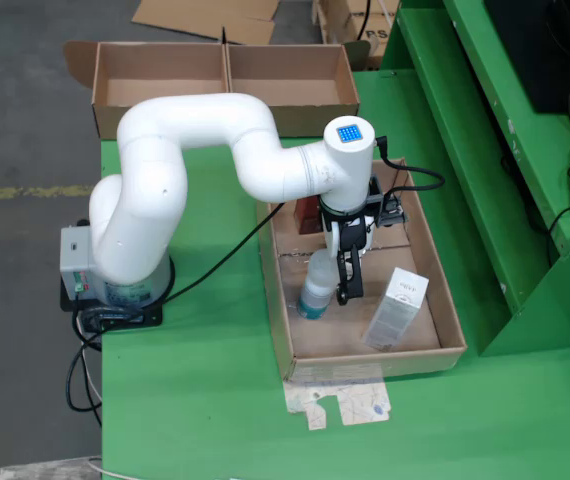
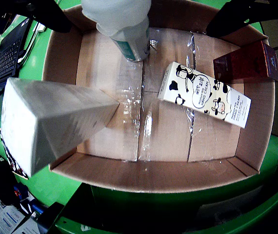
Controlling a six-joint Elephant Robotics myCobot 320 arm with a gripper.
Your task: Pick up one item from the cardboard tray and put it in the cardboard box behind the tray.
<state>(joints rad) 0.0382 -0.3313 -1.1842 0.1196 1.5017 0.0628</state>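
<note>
Hovering inside the cardboard tray (image 1: pixel 450 335), the hand (image 1: pixel 348 290) stands wide beside a white bottle (image 1: pixel 317 285).

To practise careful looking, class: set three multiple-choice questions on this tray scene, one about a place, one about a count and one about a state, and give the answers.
1. Where is the cow-print carton?
A. Lying flat on the floor of the tray
B. Outside the tray
C. Held up in the air

2. How many items are in the tray?
A. Two
B. Four
C. Six

3. The claw by the bottle is:
A. Shut on it
B. Shut beside it
C. Open

Answers:
1 A: the wrist view shows it flat on the taped cardboard.
2 B: the items are the bottle, the cow-print carton, the white carton and the dark red box.
3 C: in the wrist view the fingers stand wide apart and clear of the bottle.
</note>
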